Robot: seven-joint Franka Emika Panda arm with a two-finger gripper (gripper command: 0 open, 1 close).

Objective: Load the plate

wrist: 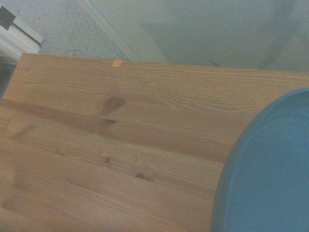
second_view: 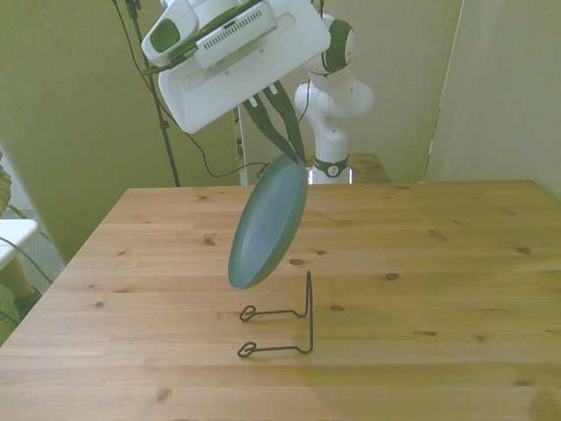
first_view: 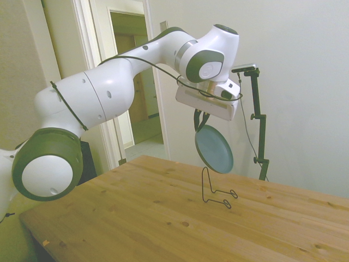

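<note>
The teal plate [first_view: 214, 148] hangs on edge in the air, tilted, held by its upper rim. My gripper [first_view: 200, 123] is shut on that rim, its dark fingers [second_view: 282, 118] clamped over the top edge. The plate [second_view: 267, 222] hovers just above a thin black wire stand [second_view: 285, 323] that rests on the wooden table [second_view: 421, 289]; its lowest edge is close to the stand's upright post but apart from it. In the wrist view the plate [wrist: 270, 169] fills one corner, blurred, with bare table boards [wrist: 106, 145] beside it.
The wire stand [first_view: 217, 189] sits near the table's middle, its two looped feet pointing to the front view's left. An open doorway [first_view: 133, 82] lies behind the arm. Walls close the far side.
</note>
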